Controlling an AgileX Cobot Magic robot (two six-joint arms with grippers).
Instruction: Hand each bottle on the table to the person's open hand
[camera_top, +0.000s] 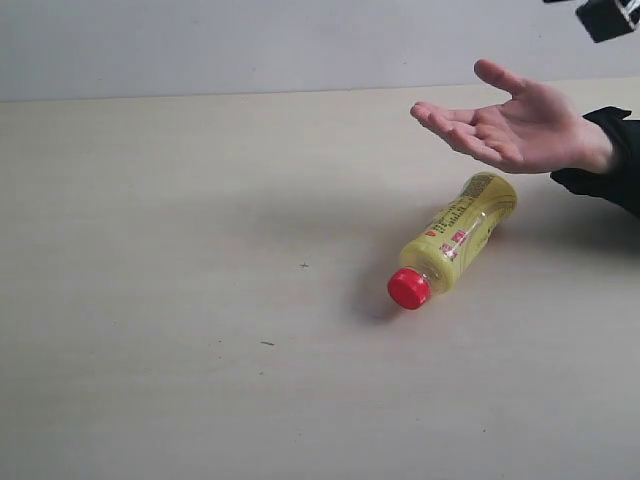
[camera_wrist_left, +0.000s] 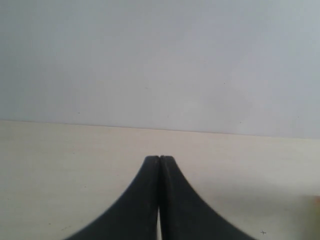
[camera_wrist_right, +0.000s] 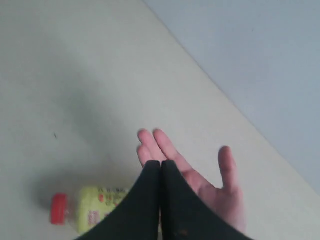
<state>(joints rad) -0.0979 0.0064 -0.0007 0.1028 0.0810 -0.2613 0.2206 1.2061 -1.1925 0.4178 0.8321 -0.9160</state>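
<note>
Beige table (camera_top: 150, 330), yellow bottle (camera_top: 478, 215) lying, label (camera_top: 458, 240) illegible, open hand (camera_top: 520, 130) near, left pincer (camera_wrist_left: 159, 159) and right pincer (camera_wrist_right: 161, 163) closed.

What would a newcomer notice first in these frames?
The yellow bottle lies on its side, red cap toward the camera, right of centre on the pale table. Just beyond it the person's open hand is held palm up, empty. The left gripper and right gripper are shut, holding nothing.

Table (camera_top: 150, 300) open L of yellow bottle (camera_top: 455, 240); hand (camera_top: 510, 130) near its base end.
</note>
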